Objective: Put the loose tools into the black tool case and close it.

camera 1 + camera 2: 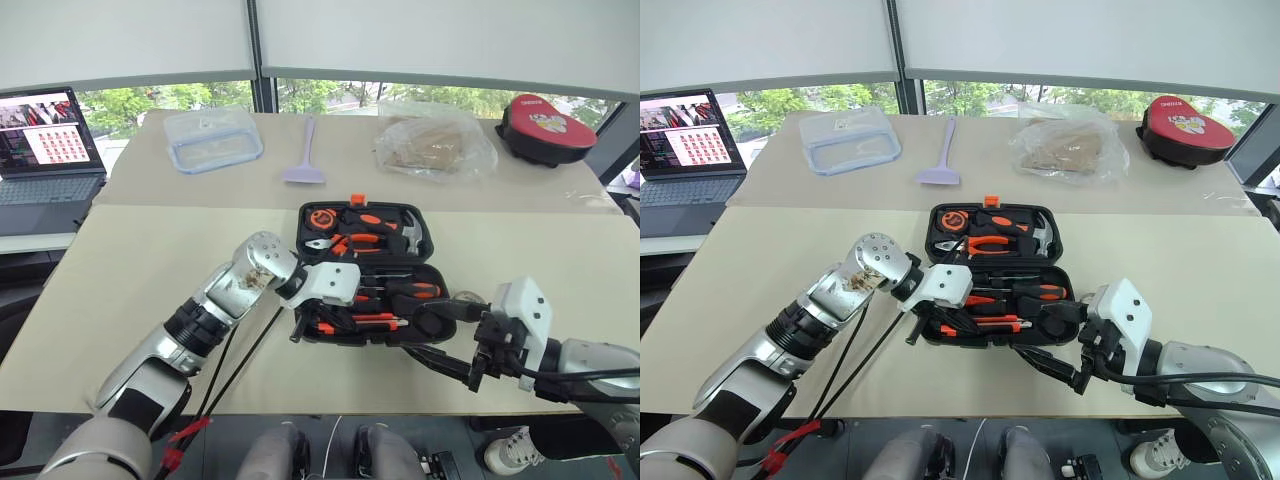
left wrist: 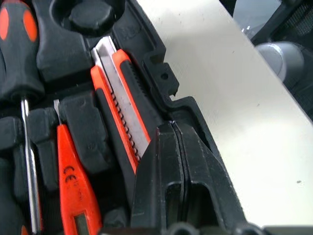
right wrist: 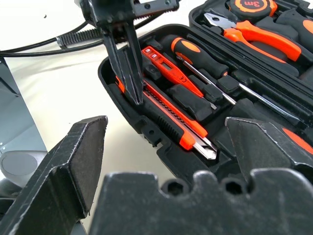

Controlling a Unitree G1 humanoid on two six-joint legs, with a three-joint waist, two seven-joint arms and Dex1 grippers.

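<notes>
You see the tool case [image 1: 365,272] lying open at the centre of the frame on the beige table [image 1: 150,290], with the utility knife [image 3: 173,117], the small tester screwdriver [image 3: 168,70] and a long screwdriver [image 3: 205,61] in its near half. The left gripper [image 3: 131,83] — fingers pressed together — touches the knife's end. The right gripper [image 1: 1065,345] gapes wide at lower right, empty.

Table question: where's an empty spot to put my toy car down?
Bare spots on the table: left of the black tool case, toward the laptop, and right of the case, below the red-topped case. It's crowded at the tool case's near edge, where both grippers are.
</notes>
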